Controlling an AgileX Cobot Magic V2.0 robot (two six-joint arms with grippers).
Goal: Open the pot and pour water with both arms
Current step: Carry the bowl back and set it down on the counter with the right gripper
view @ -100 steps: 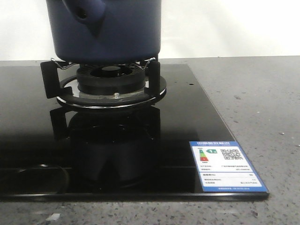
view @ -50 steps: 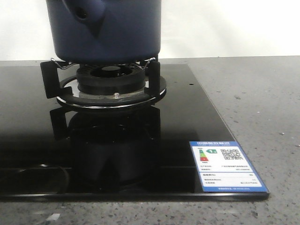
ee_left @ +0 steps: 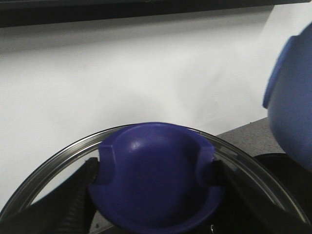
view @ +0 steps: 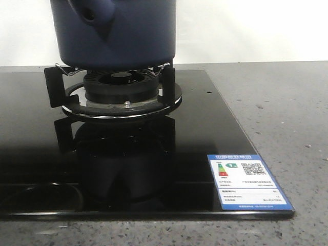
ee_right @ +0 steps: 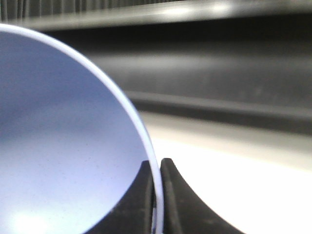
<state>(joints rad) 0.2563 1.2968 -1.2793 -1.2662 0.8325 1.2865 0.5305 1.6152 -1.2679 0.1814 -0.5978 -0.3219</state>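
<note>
The pot [view: 115, 33] is sitting on the burner grate [view: 115, 92] of a black glass cooktop [view: 154, 169], itself lying on a grey speckled desk [view: 277, 113]. It is showing dark navy, matte, straight sides and a stubby handle stub with a hole, pointing forward-left. The left tool [ee_left: 153, 178] is pinching the navy knob of a glass lid [ee_left: 156, 190] beside the pot. The right tool [ee_right: 157, 195] is pinching the pale rim of a blue bowl [ee_right: 63, 141].
</note>
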